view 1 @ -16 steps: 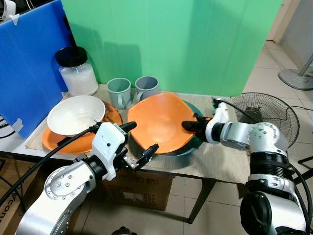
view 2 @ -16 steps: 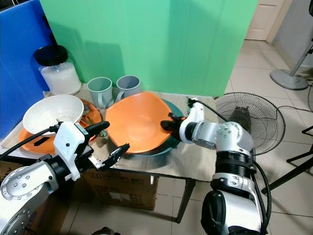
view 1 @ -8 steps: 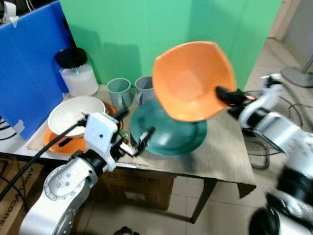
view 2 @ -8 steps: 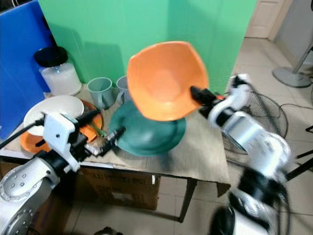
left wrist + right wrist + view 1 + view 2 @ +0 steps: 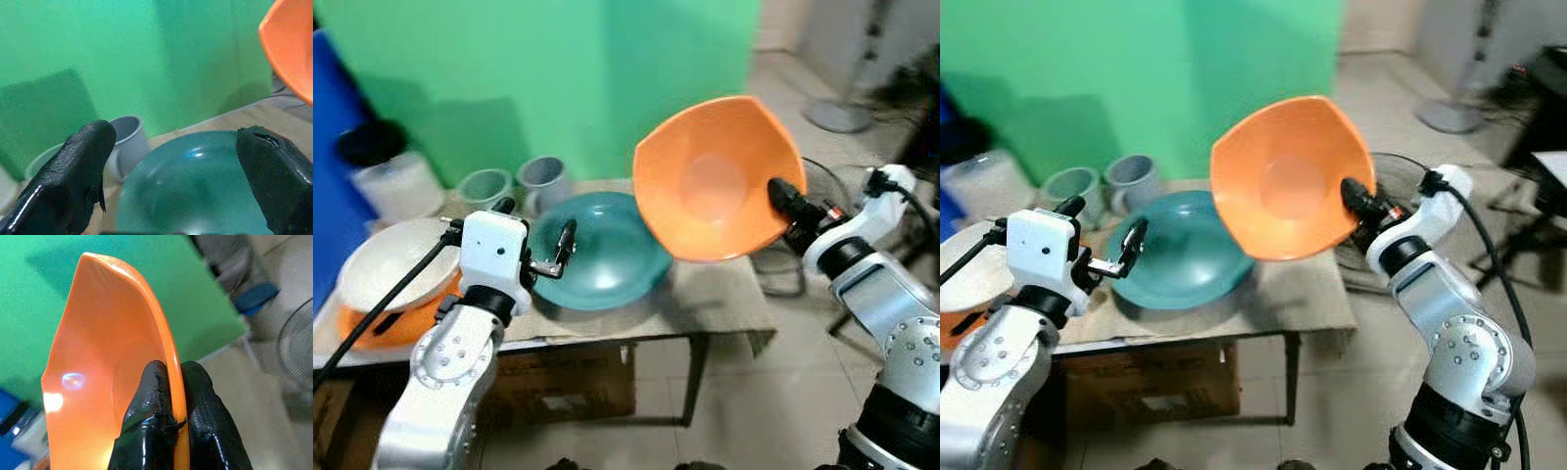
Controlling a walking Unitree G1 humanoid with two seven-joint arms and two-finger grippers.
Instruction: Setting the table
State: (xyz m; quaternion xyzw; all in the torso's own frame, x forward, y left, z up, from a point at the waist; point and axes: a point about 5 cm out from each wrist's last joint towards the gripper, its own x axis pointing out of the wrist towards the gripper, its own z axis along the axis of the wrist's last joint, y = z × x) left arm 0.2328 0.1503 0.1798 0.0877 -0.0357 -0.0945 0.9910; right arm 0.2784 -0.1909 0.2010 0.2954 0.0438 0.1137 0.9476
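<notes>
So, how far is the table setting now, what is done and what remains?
Done: the orange bowl is off the teal plate, which lies bare on the table.
In hand: the right claw pinches the bowl's rim and holds it tilted in the air. The left claw hovers open at the teal plate's edge.
Left: the bowl is not yet set down; the white bowl and two grey cups look untouched.

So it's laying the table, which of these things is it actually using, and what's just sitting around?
In use:
- square orange plastic bowl, pinched at its rim by the right gripper, lifted off the table
- round teal plate, left gripper open over its edge
- white bowl on an orange plate, perhaps next

Lying about:
- two grey mugs
- black-lidded jar
- floor fan
</notes>
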